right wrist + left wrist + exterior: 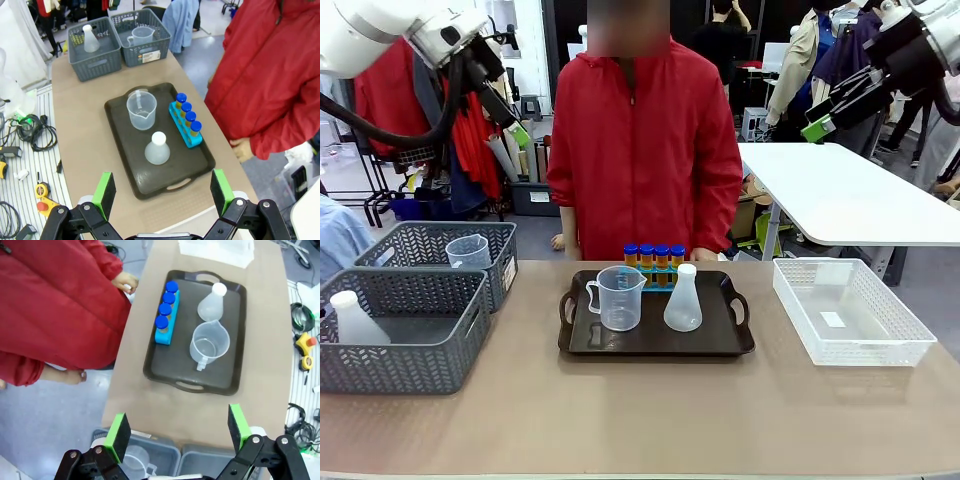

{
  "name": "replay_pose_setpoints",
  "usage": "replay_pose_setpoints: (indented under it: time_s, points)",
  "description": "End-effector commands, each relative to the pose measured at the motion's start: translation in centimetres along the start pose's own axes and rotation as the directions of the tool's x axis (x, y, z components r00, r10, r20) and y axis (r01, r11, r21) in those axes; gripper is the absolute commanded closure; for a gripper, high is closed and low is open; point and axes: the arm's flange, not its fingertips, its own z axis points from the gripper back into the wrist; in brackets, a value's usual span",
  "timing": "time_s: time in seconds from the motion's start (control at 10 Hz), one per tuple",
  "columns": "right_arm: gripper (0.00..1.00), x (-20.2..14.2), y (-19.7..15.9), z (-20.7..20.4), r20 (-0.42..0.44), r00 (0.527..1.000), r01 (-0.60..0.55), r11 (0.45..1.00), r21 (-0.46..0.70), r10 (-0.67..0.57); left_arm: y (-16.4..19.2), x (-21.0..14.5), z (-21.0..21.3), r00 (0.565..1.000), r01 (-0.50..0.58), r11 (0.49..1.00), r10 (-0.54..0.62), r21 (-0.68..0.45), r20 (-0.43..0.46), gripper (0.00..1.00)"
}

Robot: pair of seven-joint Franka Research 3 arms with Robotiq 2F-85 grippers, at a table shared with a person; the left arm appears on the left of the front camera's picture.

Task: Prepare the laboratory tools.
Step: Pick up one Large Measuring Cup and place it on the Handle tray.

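both pairs of green-padded fingers are spread wide and hold nothing: left gripper (177, 432), right gripper (162, 190), each high above the table. on the dark glossy tray (735, 340) stand a clear handled beaker (618, 298), a translucent conical flask (683, 300) and four blue-capped orange tubes (654, 256) in a blue rack.

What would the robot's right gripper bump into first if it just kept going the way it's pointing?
Probably the dark tray. The right gripper, open and empty, looks down at its near end, just short of the flask. Depth is hard to judge.
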Motion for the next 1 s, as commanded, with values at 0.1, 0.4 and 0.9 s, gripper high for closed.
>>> replay_pose_setpoints:
  time_s: [0.1,0.4,0.9]
  points:
    - [0.00,0.12,0.07,0.00,0.014,1.000,0.000,1.000,0.007,-0.001,-0.49,-0.51,0.50,0.999,-0.006,1.000,0.006,0.007,0.033,0.00]
    - [0.00,0.12,0.07,0.00,0.014,1.000,0.000,1.000,0.007,-0.001,-0.51,-0.30,0.53,1.000,-0.003,1.000,0.002,0.021,0.023,0.00]
    - [0.00,0.12,0.07,0.00,0.014,1.000,0.000,1.000,0.007,-0.001,0.04,-0.01,0.29,1.000,-0.002,1.000,0.002,0.009,0.008,0.00]
